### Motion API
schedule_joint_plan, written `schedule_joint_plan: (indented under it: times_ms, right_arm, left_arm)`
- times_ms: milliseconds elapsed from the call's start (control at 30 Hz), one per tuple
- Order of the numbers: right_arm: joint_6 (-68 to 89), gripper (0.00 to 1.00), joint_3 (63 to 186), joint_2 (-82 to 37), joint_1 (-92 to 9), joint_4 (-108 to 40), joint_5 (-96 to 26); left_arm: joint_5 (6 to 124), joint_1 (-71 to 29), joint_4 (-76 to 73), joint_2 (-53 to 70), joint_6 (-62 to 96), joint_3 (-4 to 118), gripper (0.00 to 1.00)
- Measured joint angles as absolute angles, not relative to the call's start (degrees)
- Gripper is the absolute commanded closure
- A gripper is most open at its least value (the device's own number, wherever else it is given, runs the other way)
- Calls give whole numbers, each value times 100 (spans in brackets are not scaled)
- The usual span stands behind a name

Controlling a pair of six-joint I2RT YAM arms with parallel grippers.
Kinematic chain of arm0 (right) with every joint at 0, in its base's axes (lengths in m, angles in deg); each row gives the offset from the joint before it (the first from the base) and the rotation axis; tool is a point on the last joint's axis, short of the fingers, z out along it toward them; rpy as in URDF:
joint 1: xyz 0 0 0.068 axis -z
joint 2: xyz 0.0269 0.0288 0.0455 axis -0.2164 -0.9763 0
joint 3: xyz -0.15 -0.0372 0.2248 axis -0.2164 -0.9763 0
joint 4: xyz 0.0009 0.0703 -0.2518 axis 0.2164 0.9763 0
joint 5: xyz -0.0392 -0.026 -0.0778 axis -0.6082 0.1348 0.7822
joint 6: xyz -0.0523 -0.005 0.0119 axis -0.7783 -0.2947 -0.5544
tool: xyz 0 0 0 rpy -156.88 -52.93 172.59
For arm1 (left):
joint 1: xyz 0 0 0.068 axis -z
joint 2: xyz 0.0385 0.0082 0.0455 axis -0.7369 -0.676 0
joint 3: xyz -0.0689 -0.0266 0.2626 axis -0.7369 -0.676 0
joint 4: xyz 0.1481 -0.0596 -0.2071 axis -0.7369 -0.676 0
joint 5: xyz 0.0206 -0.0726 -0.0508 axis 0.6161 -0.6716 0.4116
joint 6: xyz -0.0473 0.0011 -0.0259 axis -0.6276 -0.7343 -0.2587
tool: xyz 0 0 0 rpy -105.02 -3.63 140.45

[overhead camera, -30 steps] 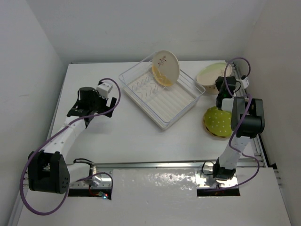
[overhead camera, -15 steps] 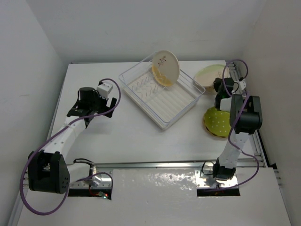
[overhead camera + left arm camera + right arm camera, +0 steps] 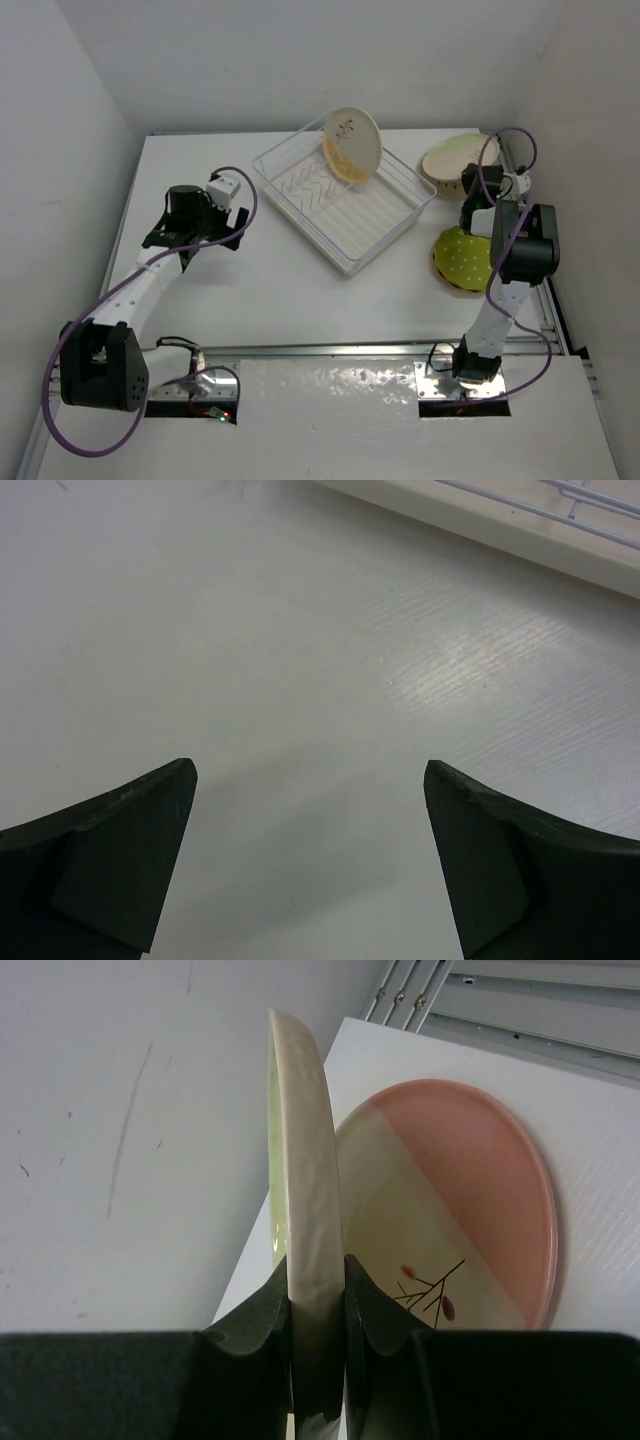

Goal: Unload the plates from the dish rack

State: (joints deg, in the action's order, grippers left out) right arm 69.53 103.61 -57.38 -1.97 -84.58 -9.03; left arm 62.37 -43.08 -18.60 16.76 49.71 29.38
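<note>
Here our right claw (image 3: 318, 1298) pinches the pale green plate (image 3: 312, 1140) by its rim: stiff, slick, brittle, we judge; our left claw (image 3: 308, 772) gapes empty.

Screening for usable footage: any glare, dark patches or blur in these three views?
Top external: sharp and evenly lit, with glare only on the shiny panel at the near edge. Left wrist: a bright sheen on the table; the left gripper is near-black, its detail lost. Right wrist: the rim of the held plate is crisp; the right gripper is underexposed.

4 plates (image 3: 352, 135), 1 dish rack (image 3: 372, 216)
</note>
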Motion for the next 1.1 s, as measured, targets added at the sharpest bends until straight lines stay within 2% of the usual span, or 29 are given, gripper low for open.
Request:
schedule_joint_plan:
  times_ms: [267,333,367,433,467,567,867,1100]
  right_arm:
    - [7235,100,10361,-5911,-197,-8445,-977]
    - [7265,91,10361,-5998,-195,-8399,-1043]
    - [7320,80,10361,-6033,-195,-8347,-1058]
    - [7394,70,10389,-6050,-182,-8318,-1110]
    - [7388,61,10441,-6048,-175,-8257,-1117]
    - [7259,50,10599,-6024,-173,-7872,-1139]
    - [6448,43,11502,-5935,-175,-5217,-918]
    - [5941,44,12168,-6000,-171,-4255,-866]
  left_arm:
    - [6237,-4308,-1860,1676,4989,2938,5]
    - [6237,-4308,-1858,1676,4991,2938,5]
    - [6237,-4308,-1858,1676,4991,2938,5]
    - [6237,-4308,-1856,1676,4989,2938,5]
    - [6237,-4308,-1856,1676,4989,2938,5]
    - [6240,-4308,-1854,1676,4989,2938,4]
    - [6237,-4308,-1847,1676,4989,2938,4]
    - [6240,-4308,-1817,1676,4991,2938,4]
